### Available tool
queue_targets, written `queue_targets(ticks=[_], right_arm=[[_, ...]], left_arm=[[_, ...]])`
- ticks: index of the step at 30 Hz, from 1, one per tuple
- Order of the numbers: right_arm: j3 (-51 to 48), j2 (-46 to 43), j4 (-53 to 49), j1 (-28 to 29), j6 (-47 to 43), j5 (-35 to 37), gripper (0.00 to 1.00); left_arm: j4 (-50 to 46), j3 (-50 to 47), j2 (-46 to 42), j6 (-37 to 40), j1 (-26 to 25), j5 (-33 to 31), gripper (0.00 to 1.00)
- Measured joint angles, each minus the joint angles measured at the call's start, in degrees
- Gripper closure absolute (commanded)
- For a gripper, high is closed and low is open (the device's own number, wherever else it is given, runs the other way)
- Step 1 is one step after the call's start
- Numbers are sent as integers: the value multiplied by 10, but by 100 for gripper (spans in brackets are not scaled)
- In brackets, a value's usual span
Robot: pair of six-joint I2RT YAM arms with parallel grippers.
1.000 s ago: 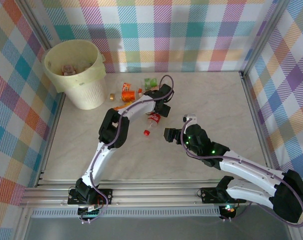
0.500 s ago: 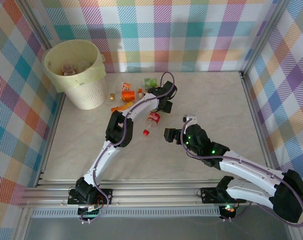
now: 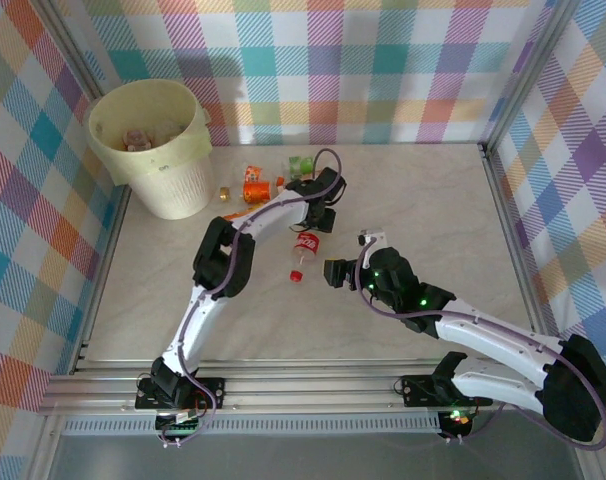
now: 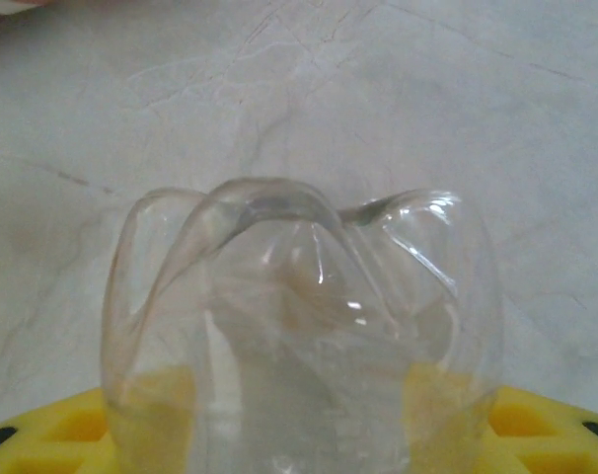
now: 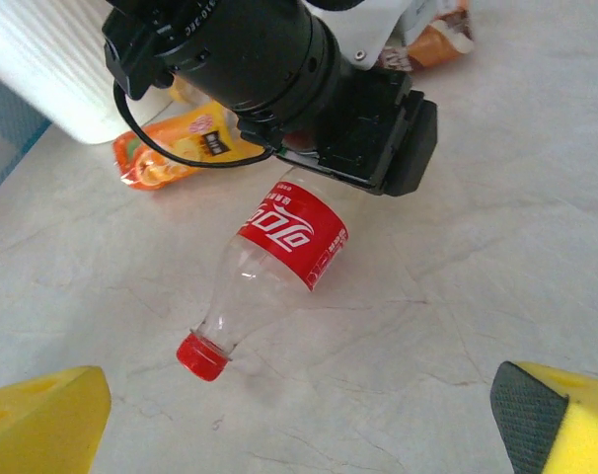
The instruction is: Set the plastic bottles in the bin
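Observation:
A clear plastic bottle point(image 3: 305, 246) with a red label and red cap lies on the pale table, cap pointing toward the near side. My left gripper point(image 3: 318, 217) is shut on its base; in the left wrist view the clear base point(image 4: 299, 316) sits pinched between the yellow fingers point(image 4: 62, 434). The same bottle point(image 5: 289, 237) lies ahead of my right gripper point(image 5: 304, 425), which is open with nothing between its fingers, just right of the cap point(image 3: 296, 274). More bottles, one orange-labelled point(image 3: 255, 185) and one green point(image 3: 301, 165), lie beside the pale-yellow bin point(image 3: 153, 150) at the back left.
An orange pouch point(image 3: 243, 212) and a small brown item point(image 3: 224, 192) lie between the bin and the left arm. Checkered walls enclose the table on three sides. The bin holds some crushed items. The table's right half is bare marble-patterned surface point(image 3: 433, 200).
The left gripper's fingers have closed on the bottle's base, and the bottle has shifted a little toward the near side. The right gripper has edged slightly left.

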Motion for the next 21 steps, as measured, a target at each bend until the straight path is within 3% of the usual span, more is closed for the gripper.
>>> queue_targets(ticks=[11,21], right_arm=[[0,25,63,0,-79,-116,0],[35,87,96,0,-97,-206,0]], left_arm=[[246,-297,-243,-6,10,42,46],[441,-522,-446,-45,57,47,47]])
